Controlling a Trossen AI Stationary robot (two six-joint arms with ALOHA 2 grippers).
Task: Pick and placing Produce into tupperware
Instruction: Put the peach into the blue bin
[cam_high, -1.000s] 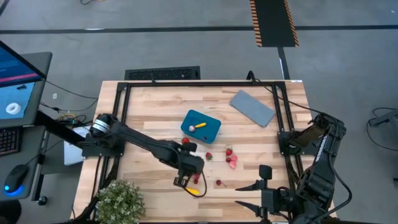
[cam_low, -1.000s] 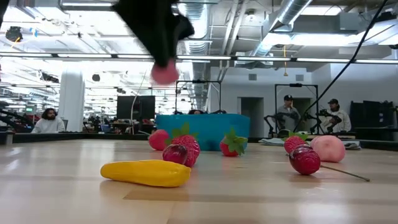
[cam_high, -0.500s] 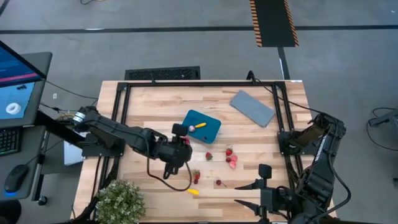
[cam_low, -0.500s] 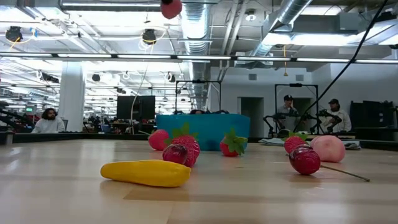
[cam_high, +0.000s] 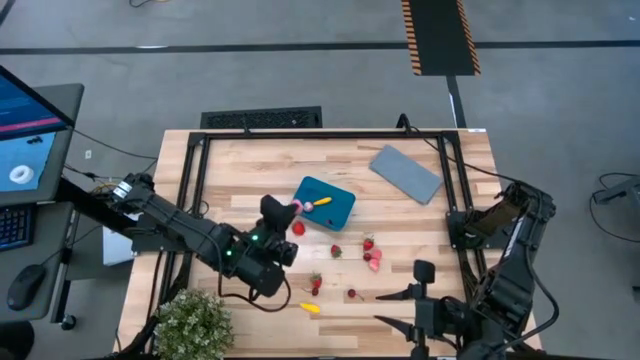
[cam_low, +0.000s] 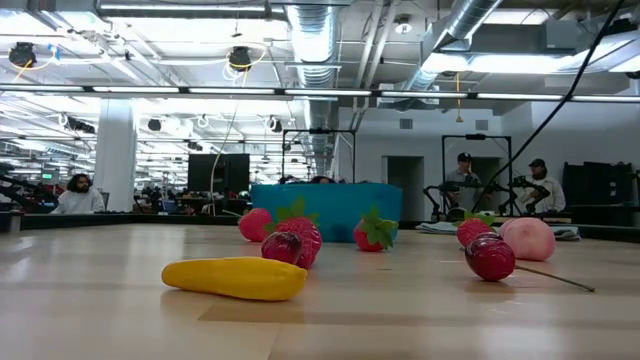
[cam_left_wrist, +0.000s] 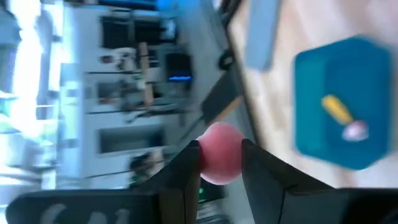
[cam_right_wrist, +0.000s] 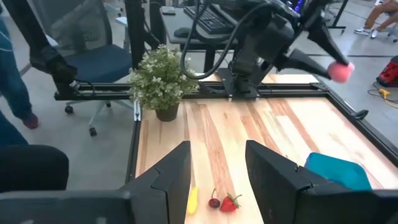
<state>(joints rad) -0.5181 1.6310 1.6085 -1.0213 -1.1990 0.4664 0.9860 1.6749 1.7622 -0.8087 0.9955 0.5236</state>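
Note:
The teal tupperware (cam_high: 328, 204) stands mid-table with a yellow piece (cam_left_wrist: 337, 108) and a pale piece (cam_left_wrist: 356, 129) inside. My left gripper (cam_high: 290, 209) hovers by the tupperware's left end, shut on a round pink piece of produce (cam_left_wrist: 219, 160). Red berries (cam_high: 371, 252) and a yellow piece (cam_low: 235, 278) lie loose on the wood nearer the front edge. My right gripper (cam_high: 396, 311) waits open near the front right; nothing is between its fingers (cam_right_wrist: 177, 177). My left gripper pinches the round pink piece on two opposite sides (cam_left_wrist: 204, 163) between its two fingers. In the right wrist view the piece (cam_right_wrist: 339, 71) sits at the fingers' free ends. The fingers come almost level from the table's near left. The piece is lifted clear of the table.
A flat grey lid (cam_high: 405, 172) lies at the far right. A bushy green plant (cam_high: 190, 320) stands at the near left corner. Black frame rails (cam_high: 200, 170) run along the table's edges. People are in the room beyond the table.
My left gripper has risen from beside the near yellow piece with the pink piece held, going up out of the low view. It has moved toward the far edge to the tupperware's left end, rolling and tipping from pointing down to nearly level.

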